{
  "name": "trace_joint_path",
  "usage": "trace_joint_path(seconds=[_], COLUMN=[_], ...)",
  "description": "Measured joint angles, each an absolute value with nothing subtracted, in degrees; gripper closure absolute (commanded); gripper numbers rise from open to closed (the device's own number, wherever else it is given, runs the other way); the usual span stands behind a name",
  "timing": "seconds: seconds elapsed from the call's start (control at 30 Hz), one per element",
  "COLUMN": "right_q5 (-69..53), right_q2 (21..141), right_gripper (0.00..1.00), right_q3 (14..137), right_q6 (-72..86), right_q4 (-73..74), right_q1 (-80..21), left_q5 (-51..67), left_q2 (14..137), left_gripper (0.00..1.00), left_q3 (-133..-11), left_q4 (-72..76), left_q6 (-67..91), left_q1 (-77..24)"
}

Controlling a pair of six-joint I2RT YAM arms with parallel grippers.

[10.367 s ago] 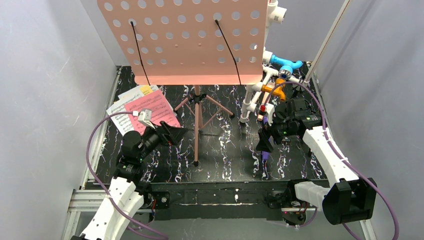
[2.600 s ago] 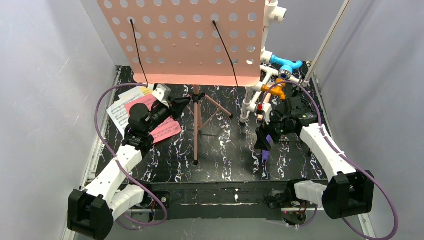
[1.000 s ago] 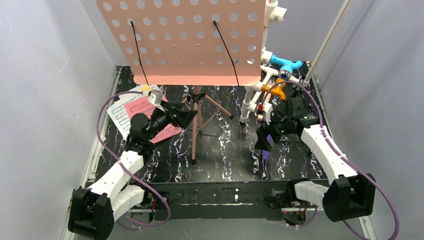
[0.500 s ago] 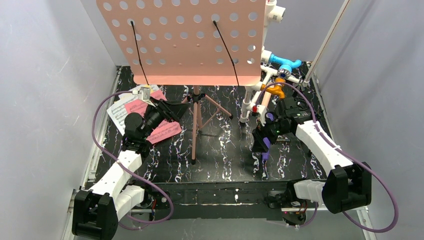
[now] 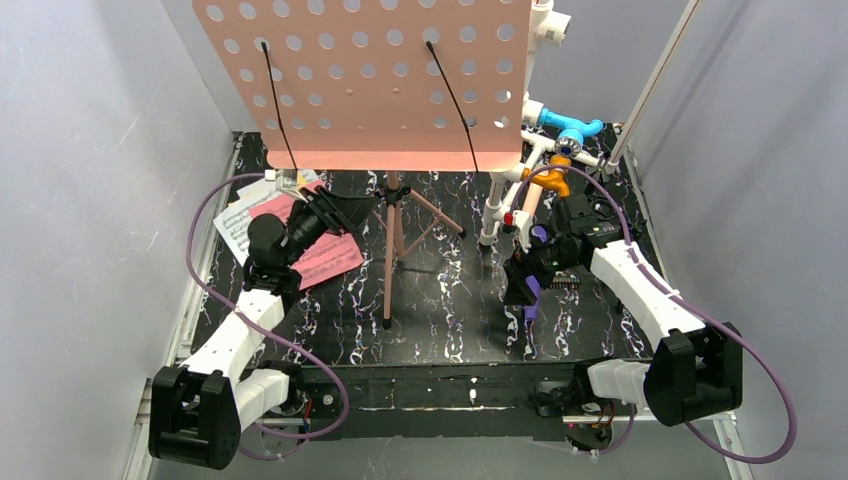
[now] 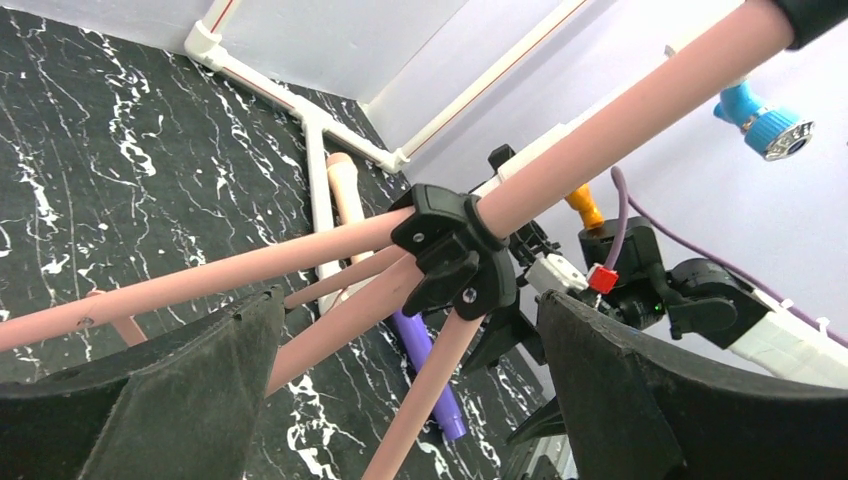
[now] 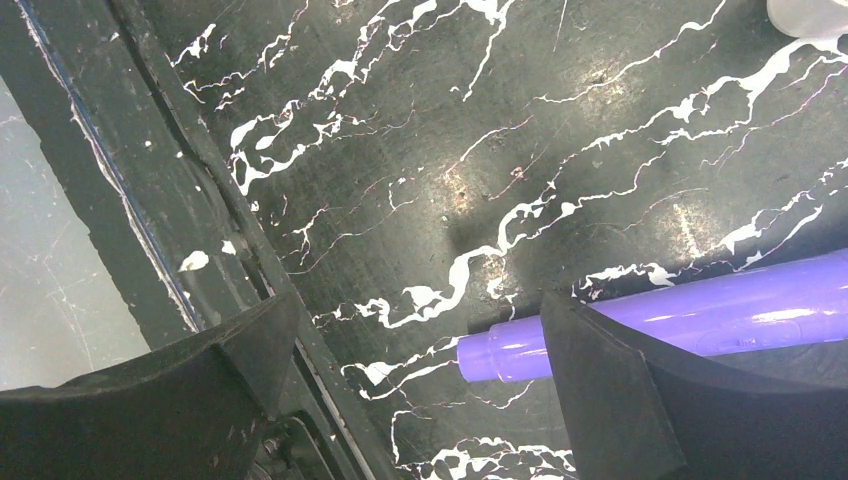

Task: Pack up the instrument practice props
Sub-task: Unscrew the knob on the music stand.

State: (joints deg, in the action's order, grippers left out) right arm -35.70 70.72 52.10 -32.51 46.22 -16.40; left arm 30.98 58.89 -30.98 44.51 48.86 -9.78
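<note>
Left wrist: my left end effector (image 6: 408, 300) is apart, empty, lined up just short of the black leg hub (image 6: 455, 250) of the pink stand (image 5: 365, 80). Looks like the stand-folding step; next I close squarely on the hub. My right end effector (image 7: 418, 305) is apart too, over the purple microphone (image 7: 650, 315), right of the hub.
</note>
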Motion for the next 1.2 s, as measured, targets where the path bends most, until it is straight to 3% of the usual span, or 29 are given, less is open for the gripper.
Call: trace_joint_path(seconds=[0.13, 0.3, 0.63, 1.0, 1.2], right_q5=[-35.70, -35.46, -34.87, -34.81, -34.65], right_q2=[70.72, 70.72, 70.67, 70.61, 70.61], right_gripper=[0.00, 0.00, 0.00, 0.00, 0.00], right_q3=[52.10, 52.10, 52.07, 52.07, 52.07], right_q6=[-32.49, -32.34, -32.32, -32.29, -32.29], right_q4=[46.22, 46.19, 46.22, 46.30, 46.35], right_q1=[-16.40, -16.40, -16.40, -16.43, -16.43], left_q5=[31.88, 32.80, 36.42, 39.70, 39.92], left_q2=[61.01, 63.51, 63.59, 64.82, 66.02], left_gripper=[0.11, 0.26, 0.27, 0.62, 0.73], left_q3=[-33.34, -36.36, -36.03, -35.42, -35.59], left_q4=[44.56, 44.93, 45.17, 45.58, 45.65], left_q6=[51.16, 53.82, 55.31, 54.76, 55.35], left_q1=[-9.54, -9.50, -9.50, -9.50, -9.50])
